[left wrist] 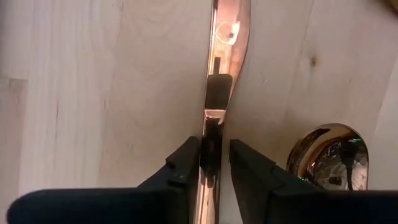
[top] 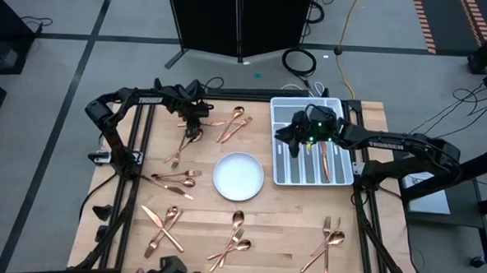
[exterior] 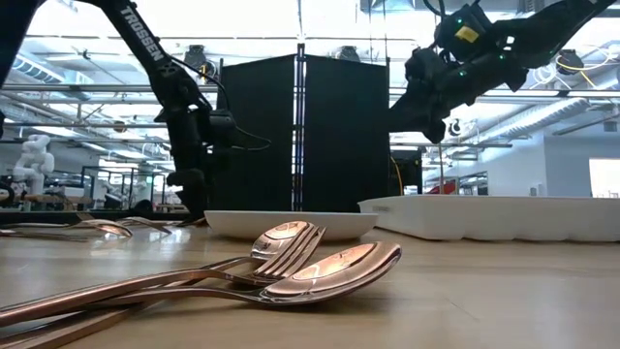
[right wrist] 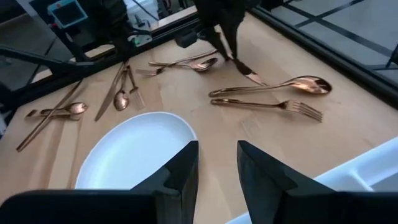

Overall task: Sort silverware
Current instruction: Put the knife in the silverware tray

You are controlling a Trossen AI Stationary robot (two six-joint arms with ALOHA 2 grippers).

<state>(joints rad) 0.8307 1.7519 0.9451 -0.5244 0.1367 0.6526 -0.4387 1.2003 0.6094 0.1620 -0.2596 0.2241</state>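
On the far left part of the wooden table (top: 280,237), the left gripper (top: 196,123) is down at the board, its 2 fingers (left wrist: 184,167) closed to a narrow gap on the handle of a copper knife (left wrist: 219,93), which lies flat on the wood between them; a spoon bowl (left wrist: 328,155) sits just beside. Around it the silverware (top: 184,180) lies in loose clusters: a pair by the left gripper, a spoon and fork (top: 232,124) at the far edge, more along the left side and across the near edge, the nearest heap (exterior: 291,267) crossing itself in the low view. The round white plate (top: 238,176) sits mid-table with nothing on it. To its right stands the white divided tray (top: 345,178), with at least 1 copper piece (top: 326,161) in a compartment. The right gripper (top: 297,135) hangs above the tray's near-left part, its fingers (right wrist: 177,171) parted with a clear gap and holding nothing.
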